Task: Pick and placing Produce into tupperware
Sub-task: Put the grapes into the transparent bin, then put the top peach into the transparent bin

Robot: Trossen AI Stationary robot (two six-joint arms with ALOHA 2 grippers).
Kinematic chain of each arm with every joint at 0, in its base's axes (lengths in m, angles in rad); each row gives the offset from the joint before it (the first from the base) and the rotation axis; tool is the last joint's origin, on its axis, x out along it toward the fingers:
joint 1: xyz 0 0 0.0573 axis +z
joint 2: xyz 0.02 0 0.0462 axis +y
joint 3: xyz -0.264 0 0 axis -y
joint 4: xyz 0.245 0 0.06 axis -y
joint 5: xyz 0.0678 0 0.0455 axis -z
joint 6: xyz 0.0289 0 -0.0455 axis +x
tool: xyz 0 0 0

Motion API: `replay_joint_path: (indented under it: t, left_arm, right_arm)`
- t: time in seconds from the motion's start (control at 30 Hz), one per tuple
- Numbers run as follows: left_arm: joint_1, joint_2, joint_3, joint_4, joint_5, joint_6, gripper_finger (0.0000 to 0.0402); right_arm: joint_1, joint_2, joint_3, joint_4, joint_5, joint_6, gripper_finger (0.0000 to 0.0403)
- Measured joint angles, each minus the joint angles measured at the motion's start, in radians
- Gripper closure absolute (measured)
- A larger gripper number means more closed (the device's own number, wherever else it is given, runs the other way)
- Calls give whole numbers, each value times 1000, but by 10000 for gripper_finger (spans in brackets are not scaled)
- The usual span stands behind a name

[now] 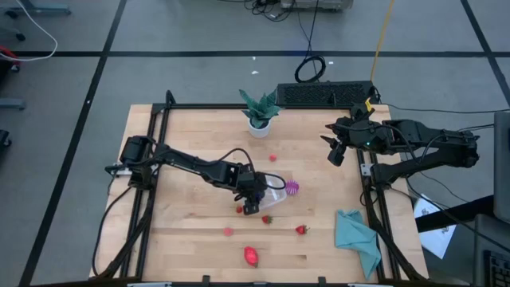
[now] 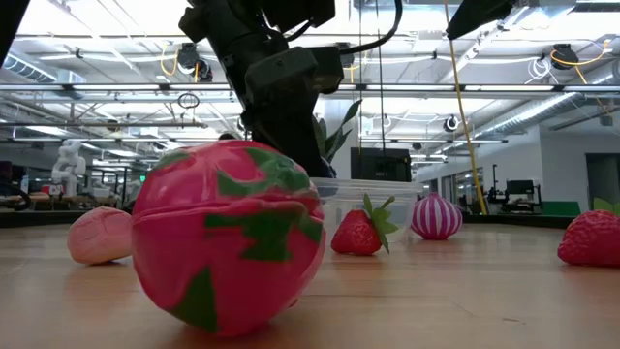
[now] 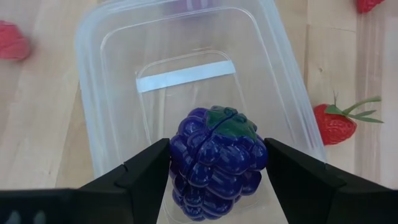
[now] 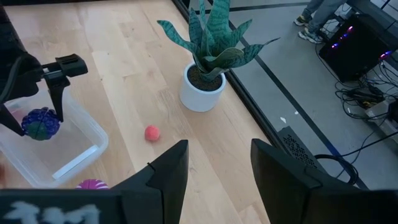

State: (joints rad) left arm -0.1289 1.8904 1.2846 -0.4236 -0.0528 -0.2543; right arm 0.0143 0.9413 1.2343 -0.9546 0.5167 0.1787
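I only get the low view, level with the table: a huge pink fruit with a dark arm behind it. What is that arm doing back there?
Observer: That is the left arm. Its jaws are closed on a purple grape bunch, held right over the clear tupperware.
Operator: Is there any fruit in the box?
Observer: None that I can see. There is only a white strip on its floor.
Operator: And the other arm?
Observer: The right arm is off by the table's right side, its jaws open and empty, facing a potted plant.
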Motion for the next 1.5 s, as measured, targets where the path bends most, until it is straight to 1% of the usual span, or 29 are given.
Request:
replay_joint_path:
  t: [0.23,0.37,0.57,0.7,0.77,0.9,0.97,1.03,1.17,1.37,1.4,1.5]
  left_arm:
    - [1,0,0,0,0,0,102]
    - [1,0,0,1,0,7,89]
    - [5,-23,2,4,-1,37,87]
    - [8,-51,41,-20,-3,73,94]
    - [10,-66,67,-40,-23,126,97]
    - [22,-87,115,-87,-127,259,100]
    - [47,-92,122,-74,-153,295,98]
    - [84,-92,123,-87,-156,299,97]
    - [172,-92,116,-85,-102,275,99]
    - [276,-87,114,-60,85,209,102]
    - [282,-81,114,-49,101,202,103]
    - [286,-59,113,-37,105,203,103]
  right_arm:
    - [0,0,0,0,0,0,238]
    - [0,0,0,0,0,0,238]
    - [0,0,0,0,0,0,238]
    - [0,0,0,-1,0,0,238]
    - [0,0,0,-1,0,0,238]
    - [0,0,0,-1,0,0,238]
    - [0,0,0,-1,-1,0,238]
    - [0,0,0,-3,-10,9,238]
    - [0,0,0,-5,-28,17,238]
    - [0,0,0,-5,-28,3,238]
    - [0,0,0,-5,-28,-3,238]
    - [0,0,0,-4,-28,-8,238]
